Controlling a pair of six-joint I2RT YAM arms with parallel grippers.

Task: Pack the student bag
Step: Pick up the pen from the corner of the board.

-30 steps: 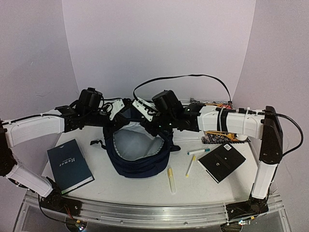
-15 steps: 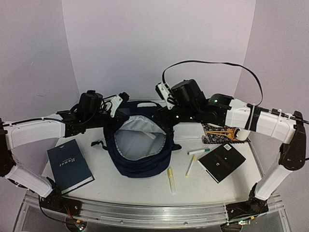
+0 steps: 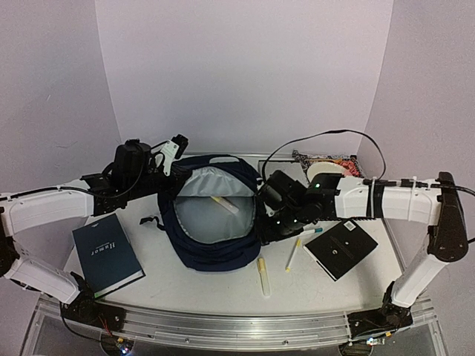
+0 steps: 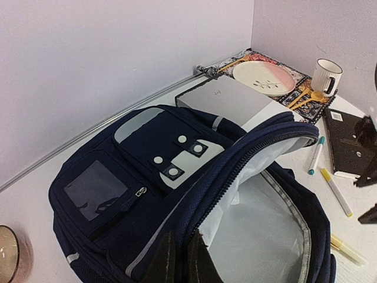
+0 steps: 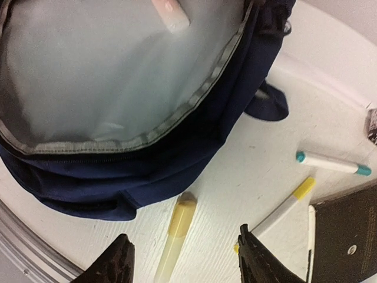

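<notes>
- Left wrist view: left jaws [image 4: 179, 244] clenched on the zipper rim of the student bag [image 4: 147, 171], pinching the navy edge by the grey lining.
- Right wrist view: right jaws [image 5: 184, 233] released, fingers [image 5: 121, 262] spread wide with nothing between them, hanging over the worktop [image 5: 235, 171] just beside the bag's near edge.
- Yellow marker [image 5: 175, 236] lies on the worktop right below the right jaws, not touched.
- Student bag sits mid-worktop between the two arms, lying with its mouth up and gaping, lining showing.
- Pale marker [image 3: 223, 204] lies inside the bag on the lining.
- White marker with a yellow cap [image 3: 293, 254] and teal-capped marker [image 3: 306, 232] lie right of the bag, close to each other.
- Black notebook [image 3: 341, 248] lies flat just right of those markers.
- Dark hardcover book [image 3: 107, 254] lies left of the bag, apart from it.
- Far right corner: plate [image 4: 262, 76] and mug [image 4: 326, 73] on a patterned mat [image 4: 291, 79], well apart from the bag.
</notes>
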